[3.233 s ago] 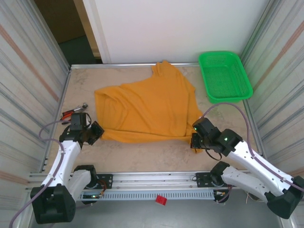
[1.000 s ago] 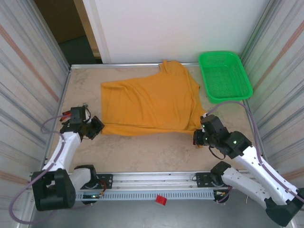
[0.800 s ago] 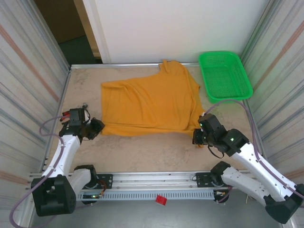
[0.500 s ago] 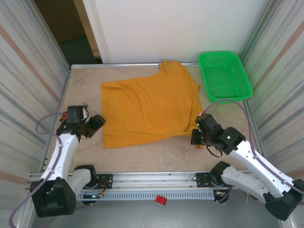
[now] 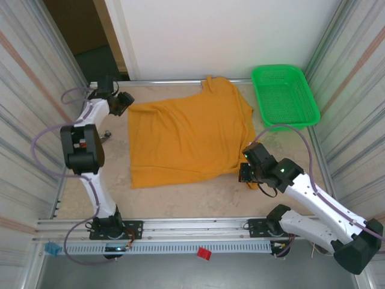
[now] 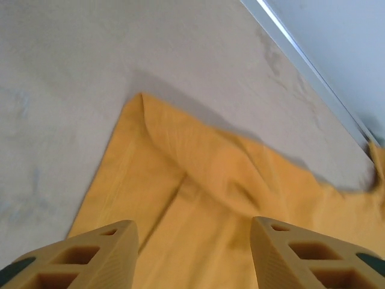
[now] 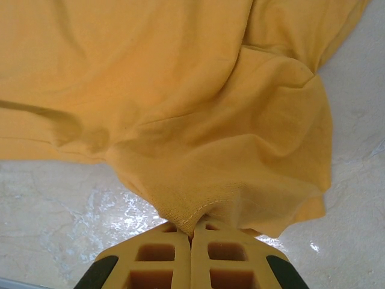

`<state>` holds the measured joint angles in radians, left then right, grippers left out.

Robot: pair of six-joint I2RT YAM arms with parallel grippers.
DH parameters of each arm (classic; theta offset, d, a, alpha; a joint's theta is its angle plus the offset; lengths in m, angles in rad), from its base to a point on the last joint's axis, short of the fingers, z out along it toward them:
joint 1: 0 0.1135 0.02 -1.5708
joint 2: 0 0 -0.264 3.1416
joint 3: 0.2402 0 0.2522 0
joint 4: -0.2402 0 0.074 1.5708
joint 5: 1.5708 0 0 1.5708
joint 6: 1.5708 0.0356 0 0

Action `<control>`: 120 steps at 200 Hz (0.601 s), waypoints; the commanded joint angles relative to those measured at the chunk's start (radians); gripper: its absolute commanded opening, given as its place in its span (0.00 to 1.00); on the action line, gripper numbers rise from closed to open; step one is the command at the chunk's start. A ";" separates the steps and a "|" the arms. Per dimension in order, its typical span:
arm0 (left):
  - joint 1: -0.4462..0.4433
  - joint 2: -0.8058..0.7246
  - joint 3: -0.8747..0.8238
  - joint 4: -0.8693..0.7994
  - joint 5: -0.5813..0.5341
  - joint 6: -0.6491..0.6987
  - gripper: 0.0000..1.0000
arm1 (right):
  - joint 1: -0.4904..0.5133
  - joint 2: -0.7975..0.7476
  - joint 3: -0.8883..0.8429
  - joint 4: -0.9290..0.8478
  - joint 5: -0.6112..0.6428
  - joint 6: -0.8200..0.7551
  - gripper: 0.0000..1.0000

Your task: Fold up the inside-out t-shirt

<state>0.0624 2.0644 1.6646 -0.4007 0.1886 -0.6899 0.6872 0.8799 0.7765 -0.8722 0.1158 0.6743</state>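
Observation:
The inside-out t-shirt (image 5: 189, 135) lies spread over the middle of the table, mustard orange-yellow, with one sleeve reaching the far edge. My left gripper (image 5: 122, 102) hovers open at the shirt's far left corner. In the left wrist view its fingers (image 6: 99, 256) stand wide apart above a creased corner of the t-shirt (image 6: 198, 180), holding nothing. My right gripper (image 5: 245, 172) sits at the shirt's near right corner. Seen from the right wrist, the right gripper (image 7: 192, 233) is shut on a bunched, stitched edge of the t-shirt (image 7: 180, 120).
A green plastic basket (image 5: 284, 96) stands at the far right corner. Corrugated walls close both sides, and a metal strip (image 6: 313, 66) runs along the far edge. Bare tabletop (image 5: 186, 195) shows in front of the shirt.
My left gripper opened, let go of the shirt's near left corner, and swung up to the far left corner. The released corner now lies flat. The right gripper stayed shut on its corner.

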 commanded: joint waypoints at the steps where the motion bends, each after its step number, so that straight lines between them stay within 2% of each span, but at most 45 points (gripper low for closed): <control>1: -0.021 0.125 0.165 -0.070 -0.079 -0.077 0.49 | 0.006 0.017 -0.013 0.007 0.033 0.020 0.00; 19: -0.026 0.220 0.274 -0.134 -0.139 -0.111 0.48 | 0.007 0.033 -0.006 0.006 0.039 0.025 0.00; 47: -0.028 0.306 0.359 -0.168 -0.159 -0.135 0.45 | 0.005 0.049 0.001 0.006 0.048 0.032 0.00; 77: -0.037 0.303 0.327 -0.161 -0.209 -0.145 0.43 | 0.002 0.057 0.006 0.001 0.058 0.034 0.00; 120: -0.040 0.298 0.296 -0.126 -0.209 -0.139 0.42 | -0.005 0.072 0.010 0.002 0.056 0.024 0.00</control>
<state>0.0303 2.3775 1.9785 -0.5304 0.0128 -0.8150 0.6868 0.9428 0.7757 -0.8612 0.1429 0.6811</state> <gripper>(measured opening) 0.426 0.042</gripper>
